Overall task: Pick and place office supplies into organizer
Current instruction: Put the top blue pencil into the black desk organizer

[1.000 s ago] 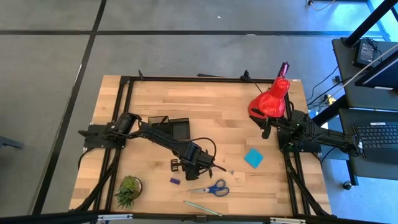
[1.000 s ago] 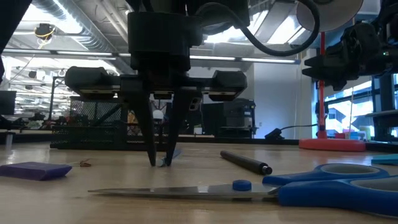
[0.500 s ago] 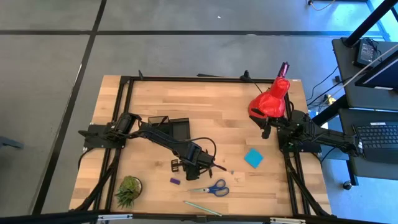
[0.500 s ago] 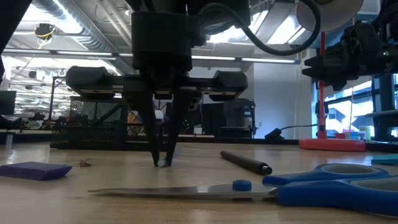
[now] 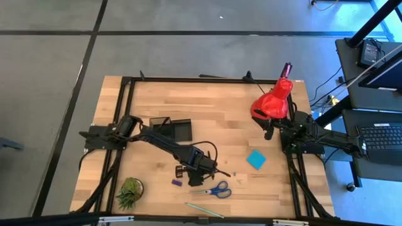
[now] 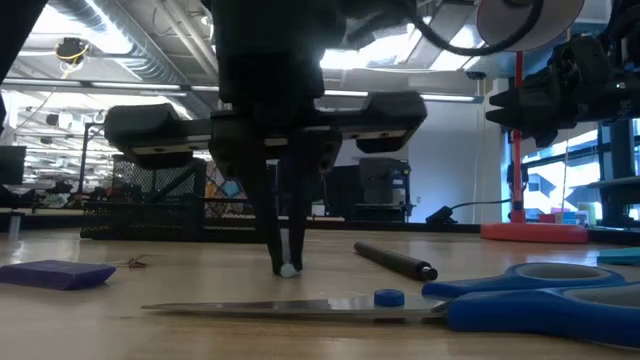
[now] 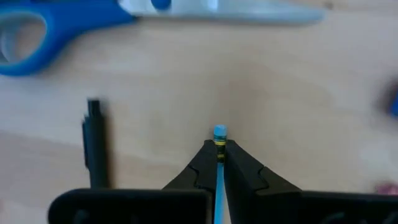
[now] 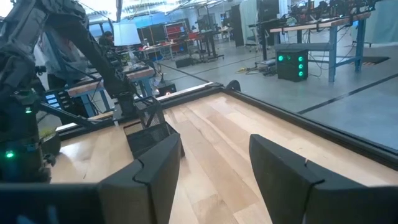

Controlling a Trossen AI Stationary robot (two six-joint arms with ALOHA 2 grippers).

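My left gripper is clenched on a blue pencil; in the left wrist view its eraser end sticks out just past the fingertips, and in the low view the tip of the grip sits right at the worktop. The right gripper waits near the right edge, beside the red lamp, its jaws apart and holding nothing.

Room around the left gripper is tight on the near side. The blue-handled scissors lie just beyond the pencil end, blades pointing left, and a dark pen lies just beside the gripper. The small purple block sits near, toward the left. A pale pencil lies close to the front edge of the worktop, beyond the scissors. The cyan sticky-note pad is off to the right, well apart from the gripper.

Toward the back the wood is bare. The black organizer stands at the back left, near the left arm's base, with the arm's own links running over the stretch between it and the gripper. The green potted plant stands at the front left corner, apart from everything else. A black frame runs along the worktop's edges.
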